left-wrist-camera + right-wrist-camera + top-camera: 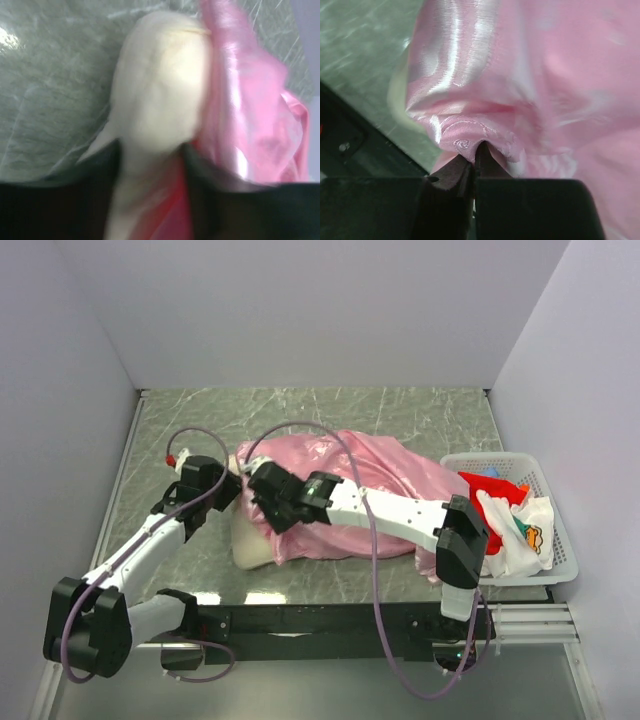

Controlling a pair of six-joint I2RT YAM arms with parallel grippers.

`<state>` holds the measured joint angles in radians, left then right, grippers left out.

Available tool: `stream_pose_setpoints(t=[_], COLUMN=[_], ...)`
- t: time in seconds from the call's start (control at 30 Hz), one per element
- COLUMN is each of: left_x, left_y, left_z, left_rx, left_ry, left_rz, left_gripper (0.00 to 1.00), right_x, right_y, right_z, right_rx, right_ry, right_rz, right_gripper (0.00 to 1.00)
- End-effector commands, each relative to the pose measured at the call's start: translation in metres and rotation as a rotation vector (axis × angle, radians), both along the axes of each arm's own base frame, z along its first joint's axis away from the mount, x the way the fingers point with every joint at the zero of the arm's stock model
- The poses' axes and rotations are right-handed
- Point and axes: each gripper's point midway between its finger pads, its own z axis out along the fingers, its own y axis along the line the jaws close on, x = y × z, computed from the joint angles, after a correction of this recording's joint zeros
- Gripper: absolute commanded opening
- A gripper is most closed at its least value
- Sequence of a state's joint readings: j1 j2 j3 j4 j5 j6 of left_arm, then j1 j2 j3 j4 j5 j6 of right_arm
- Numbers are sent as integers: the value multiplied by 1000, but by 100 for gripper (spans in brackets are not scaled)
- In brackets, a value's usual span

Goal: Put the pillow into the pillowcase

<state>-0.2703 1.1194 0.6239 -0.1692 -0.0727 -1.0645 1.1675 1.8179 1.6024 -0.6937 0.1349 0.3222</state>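
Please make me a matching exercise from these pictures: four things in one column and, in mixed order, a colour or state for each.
Things:
1. pillow
2. pillowcase
3. basket
4. right gripper

Colour or state:
a. white, with cloths inside
b. cream
c. shut on the pillowcase
d. pink and shiny

Pairs: 1-b, 2-d, 3-a, 4-c.

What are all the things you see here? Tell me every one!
cream soft pillow: one, cream, left of middle, poking out of the pillowcase
shiny pink fabric pillowcase: one, pink, mid-table, over the pillow
white plastic basket: one, white, right edge
red cloth: one, red, in basket
white printed cloth: one, white with colourful print, in basket
grey-green marbled table: one, grey-green, under everything
left end effector: one, black, jaws apart around pillow
right end effector: one, black, shut on pillowcase
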Motion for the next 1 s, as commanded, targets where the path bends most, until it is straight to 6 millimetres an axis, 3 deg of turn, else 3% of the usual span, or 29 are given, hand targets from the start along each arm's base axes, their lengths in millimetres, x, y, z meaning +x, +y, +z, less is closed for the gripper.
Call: stream_pose_setpoints(t=[0.0, 0.03, 0.1, 0.17, 0.23, 0.3, 0.33, 0.4, 0.43, 0.5, 0.53, 0.67, 0.83, 0.9, 0.97], left_x=[8, 2, -14, -27, -44, -55, -63, -76, -78, -89, -87, -76, -57, -48, -47], left_y=[5, 10, 29, 39, 47, 43, 40, 26, 16, 5, 6, 4, 12, 5, 3], left_z=[52, 49, 44, 37, 29, 28, 16, 4, 3, -14, -17, -19, 14, 36, 41], left_rx=[28, 48, 112, 133, 138, 103, 96, 48, 17, 11, 26, 36, 37, -16, -19], left_ry=[-132, -116, -74, -47, -21, -23, 0, -2, -16, 20, 13, -13, -90, -173, -189], left_rz=[-11, -3, 58, 93, 121, 97, 79, 17, -25, -50, -35, -9, 87, 77, 67], left_gripper=[74, 84, 86, 99, 99, 99, 95, 94, 99, 100, 99, 99, 99, 99, 99], right_x=[36, 40, 46, 58, 64, 68, 72, 77, 79, 83, 85, 78, 71, 70, 68], right_y=[-4, -7, -13, -16, -15, -14, -12, -9, -5, -3, -1, 0, -11, -13, -17], right_z=[97, 105, 113, 126, 146, 152, 169, 169, 182, 180, 192, 206, 208, 208, 212], right_rx=[294, 309, 312, 332, 369, 365, 391, 374, 399, 380, 403, 437, 431, 435, 438], right_ry=[-76, -84, -94, -113, -126, -131, -155, -152, -167, -159, -171, -167, -175, -173, -178], right_rz=[-101, -110, -121, -143, -141, -143, -142, -140, -138, -138, -140, -118, -127, -132, -135], right_gripper=[0, 0, 0, 0, 0, 0, 0, 0, 0, 0, 0, 0, 0, 0, 0])
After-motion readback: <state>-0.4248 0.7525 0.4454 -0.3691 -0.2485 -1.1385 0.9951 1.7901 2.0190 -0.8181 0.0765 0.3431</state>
